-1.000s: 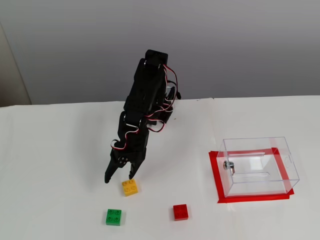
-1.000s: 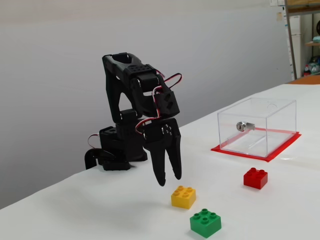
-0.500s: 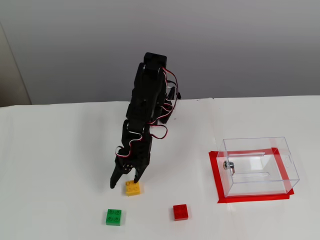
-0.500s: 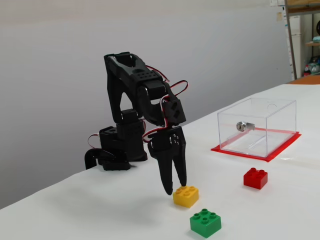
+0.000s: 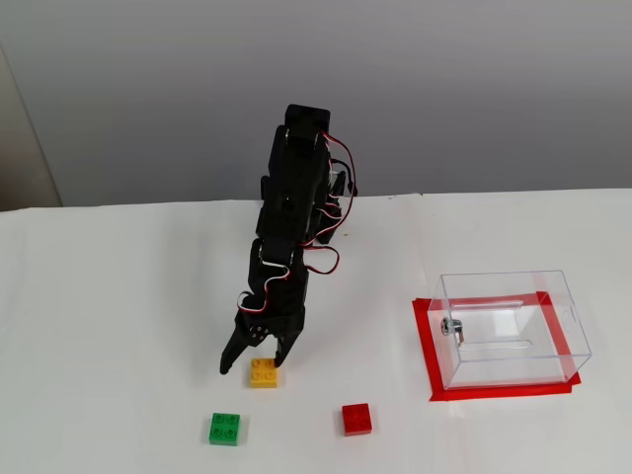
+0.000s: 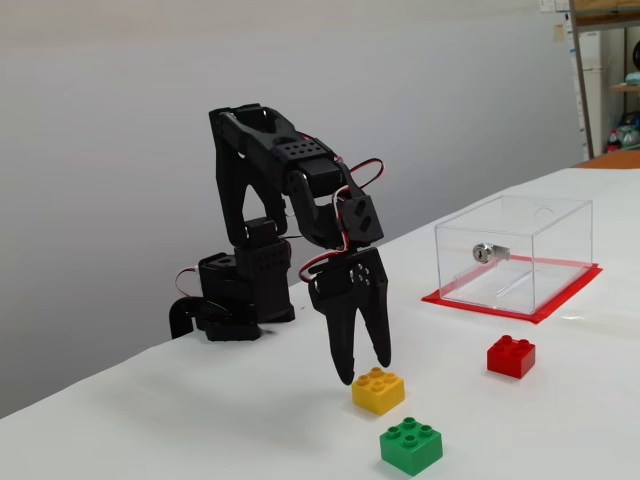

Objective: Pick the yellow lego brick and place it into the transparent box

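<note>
Fingers: black two-finger gripper (image 6: 365, 370) has dropped lower, spread, nothing held
Brick: small yellow studded lego brick (image 6: 378, 390) nudged sideways, ungrasped
Box: clear plastic box (image 6: 514, 253) empty

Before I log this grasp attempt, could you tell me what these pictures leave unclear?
- Whether the gripper touches the yellow lego brick: in one fixed view the fingers overlap it.
- The transparent box top, open or lidded: clear walls hide that in both fixed views.
- The metal fitting: too small.
</note>
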Tool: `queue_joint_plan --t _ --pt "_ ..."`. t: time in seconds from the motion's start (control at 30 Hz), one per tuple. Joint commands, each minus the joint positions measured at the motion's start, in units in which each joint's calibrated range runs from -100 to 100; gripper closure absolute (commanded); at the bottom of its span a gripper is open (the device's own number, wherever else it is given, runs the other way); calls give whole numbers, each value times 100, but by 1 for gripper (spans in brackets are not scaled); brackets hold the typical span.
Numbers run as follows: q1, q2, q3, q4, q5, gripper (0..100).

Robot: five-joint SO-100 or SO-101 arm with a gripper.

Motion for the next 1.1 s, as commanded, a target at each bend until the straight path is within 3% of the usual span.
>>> queue_joint_plan --t 0.0,0.4,1.07 --pt "-60 -87 -45 -3 -46 65" --pt "-53 57 72 -82 -365 65" --pt "-16 252 380 -735 -370 66"
